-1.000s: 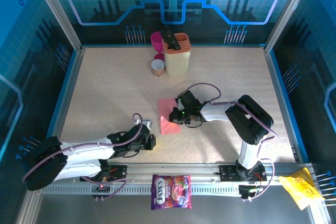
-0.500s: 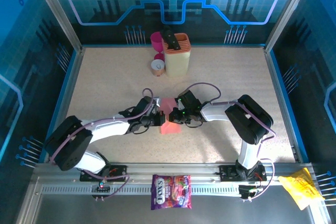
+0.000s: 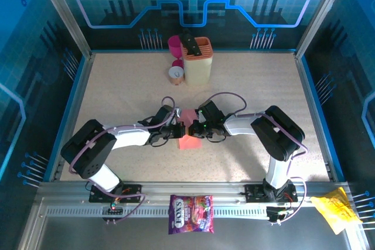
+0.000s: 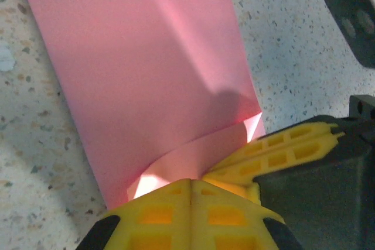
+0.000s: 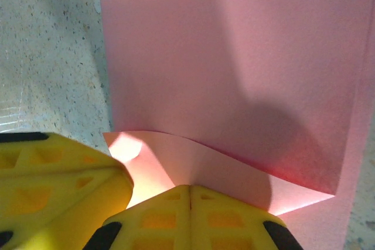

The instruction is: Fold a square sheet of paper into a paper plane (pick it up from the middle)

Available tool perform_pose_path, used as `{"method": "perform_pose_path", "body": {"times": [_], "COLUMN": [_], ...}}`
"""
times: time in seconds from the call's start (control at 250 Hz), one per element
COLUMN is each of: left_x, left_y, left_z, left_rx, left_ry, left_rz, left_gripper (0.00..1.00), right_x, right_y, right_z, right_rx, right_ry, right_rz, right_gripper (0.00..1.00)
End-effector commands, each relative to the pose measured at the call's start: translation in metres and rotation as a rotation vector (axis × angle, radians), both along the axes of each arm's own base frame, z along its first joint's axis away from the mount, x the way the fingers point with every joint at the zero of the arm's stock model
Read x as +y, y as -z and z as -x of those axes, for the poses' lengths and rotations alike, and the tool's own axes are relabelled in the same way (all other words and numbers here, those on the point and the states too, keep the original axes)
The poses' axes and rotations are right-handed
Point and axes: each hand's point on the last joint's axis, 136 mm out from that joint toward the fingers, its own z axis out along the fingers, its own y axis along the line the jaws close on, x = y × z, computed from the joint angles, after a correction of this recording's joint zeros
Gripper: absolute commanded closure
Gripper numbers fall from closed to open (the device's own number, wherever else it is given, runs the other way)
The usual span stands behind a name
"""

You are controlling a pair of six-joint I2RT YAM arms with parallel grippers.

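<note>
l jaws shut, r jaws clamped on square sheet of paper (image 3: 186,141), edge curled up.

1. square sheet of paper (image 4: 146,74): plain salmon-pink, no markings; paler, glowing orange-white where it curls at the left gripper (image 4: 191,184) tips; darker pink shadow just ahead of the right gripper (image 5: 190,188).
2. left gripper and right gripper: yellow, lattice-ribbed fingers, black behind.
3. table (image 4: 293,57) beside both pincers: off-white, grey-brown speckle.

Both arms reach low toward the middle, tips nearly touching.
The left arm (image 3: 126,137) stretches right and the right arm (image 3: 258,124) stretches left. The left pincer (image 3: 177,129) is shut and the right pincer (image 3: 192,128) clamps the square sheet of paper (image 3: 187,140).
</note>
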Motion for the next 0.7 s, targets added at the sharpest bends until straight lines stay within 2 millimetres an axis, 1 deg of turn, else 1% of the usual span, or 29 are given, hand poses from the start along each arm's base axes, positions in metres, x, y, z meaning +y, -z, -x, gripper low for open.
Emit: {"method": "perform_pose_path", "body": {"times": [0.0, 0.116, 0.288, 0.36, 0.471, 0.559, 0.619, 0.695], "left_x": [0.000, 0.004, 0.009, 0.010, 0.010, 0.010, 0.009, 0.008], "left_y": [0.000, 0.010, 0.021, 0.024, 0.025, 0.025, 0.025, 0.025], "left_z": [-0.011, -0.008, -0.001, 0.000, 0.002, 0.002, 0.002, 0.002], "left_rx": [-0.025, -0.008, 0.014, 0.020, 0.024, 0.024, 0.024, 0.024], "left_ry": [0.003, 0.002, 0.000, -0.002, -0.002, -0.002, -0.001, 0.003], "left_rz": [-0.012, -0.031, -0.042, -0.045, -0.042, -0.040, -0.037, -0.035], "left_gripper": [1.00, 1.00, 1.00, 1.00, 1.00, 1.00, 1.00, 1.00], "right_x": [-0.037, -0.032, -0.026, -0.029, -0.041, -0.054, -0.065, -0.076], "right_y": [0.046, 0.031, -0.006, -0.021, -0.035, -0.034, -0.030, -0.023], "right_z": [0.020, 0.014, 0.005, 0.003, 0.007, 0.016, 0.022, 0.029], "right_rx": [0.103, 0.078, 0.014, -0.016, -0.045, -0.045, -0.042, -0.029], "right_ry": [0.031, 0.015, -0.007, -0.008, 0.005, 0.019, 0.037, 0.057], "right_rz": [0.165, 0.146, 0.097, 0.095, 0.111, 0.137, 0.162, 0.187], "right_gripper": [1.00, 1.00, 1.00, 1.00, 0.91, 0.87, 0.76, 0.65]}}
